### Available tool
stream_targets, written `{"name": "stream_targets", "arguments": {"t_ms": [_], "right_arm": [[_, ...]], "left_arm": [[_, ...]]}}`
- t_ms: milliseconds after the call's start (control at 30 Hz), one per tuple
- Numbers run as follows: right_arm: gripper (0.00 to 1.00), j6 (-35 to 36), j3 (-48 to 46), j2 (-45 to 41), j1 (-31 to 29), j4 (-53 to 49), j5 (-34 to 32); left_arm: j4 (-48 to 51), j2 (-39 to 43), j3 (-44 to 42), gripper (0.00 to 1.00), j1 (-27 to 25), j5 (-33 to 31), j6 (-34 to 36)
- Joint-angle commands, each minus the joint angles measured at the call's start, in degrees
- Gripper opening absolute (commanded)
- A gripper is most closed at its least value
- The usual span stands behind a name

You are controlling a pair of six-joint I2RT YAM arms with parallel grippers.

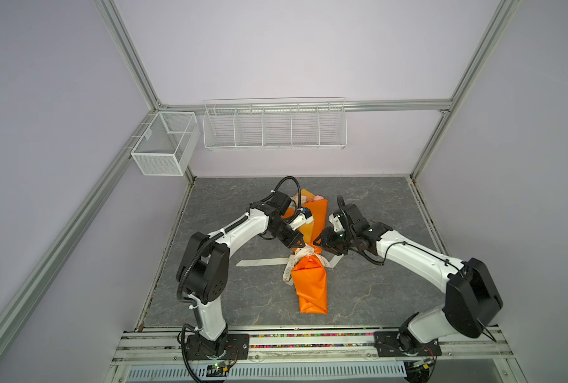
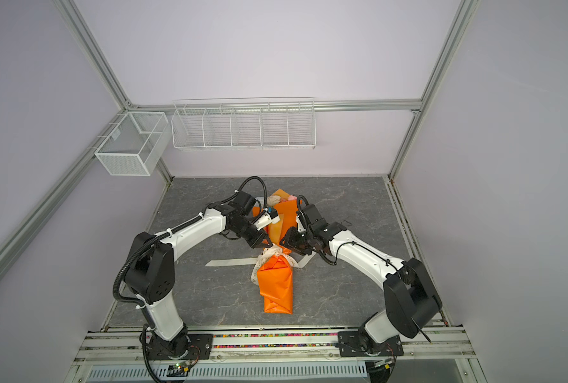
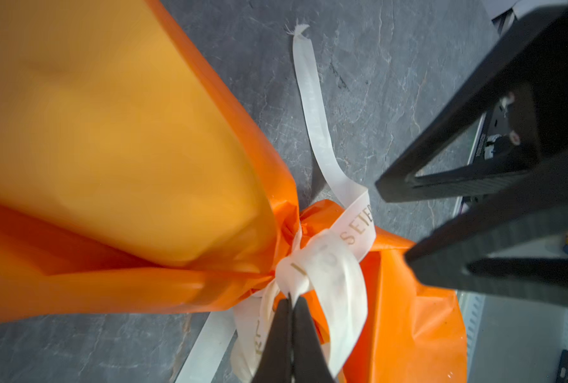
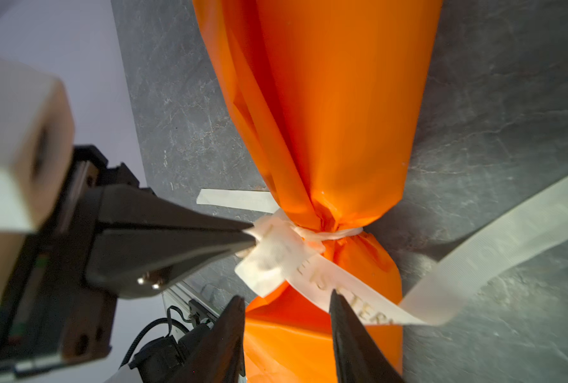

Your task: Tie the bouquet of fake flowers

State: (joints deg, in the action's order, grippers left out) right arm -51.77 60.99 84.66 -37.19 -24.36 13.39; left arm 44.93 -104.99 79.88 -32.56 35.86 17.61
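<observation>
The bouquet of fake flowers (image 1: 311,288) lies along the grey desk (image 1: 369,291), wrapped in orange paper (image 4: 335,99). Its closed stem end is nearer than both hands. A cream ribbon (image 1: 304,256) with printed letters is knotted around the narrow waist of the wrap, right at the tips of both hands. The left hand (image 3: 291,300) has its fingers pressed together on a loop of this ribbon at the knot. The right hand (image 4: 287,295) is on the other side of the knot with its fingers apart. One ribbon tail passes across the gap, and I cannot tell if it touches them. Beyond the hands the wrap widens, and pink and cream rose heads (image 1: 307,199) show at its far opening. Far behind the hands, a wire rack (image 1: 274,127) and a mesh basket (image 1: 163,147) hang on the wall.
</observation>
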Motion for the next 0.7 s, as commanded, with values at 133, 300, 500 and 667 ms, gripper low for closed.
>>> {"name": "stream_targets", "arguments": {"t_ms": [133,300,500,667], "right_arm": [[0.33,3.0,-5.8,-11.3,-10.0,4.5,-7.3],[0.17,7.2,-2.8,-5.8,-20.3,7.2,-7.7],[0.16,15.7,8.3,5.7,-27.3,-0.8,-12.9],[0.16,17.7,11.2,13.3,-28.5,-6.7,-14.3]], "left_arm": [[0.5,-2.7,1.9,0.00,0.6,4.2,-2.1],[0.3,-2.5,1.5,0.00,0.6,4.9,-2.0],[-0.9,-2.1,0.8,0.00,0.6,4.5,-3.4],[-5.2,-0.1,-2.5,0.00,0.6,4.2,-7.1]]}}
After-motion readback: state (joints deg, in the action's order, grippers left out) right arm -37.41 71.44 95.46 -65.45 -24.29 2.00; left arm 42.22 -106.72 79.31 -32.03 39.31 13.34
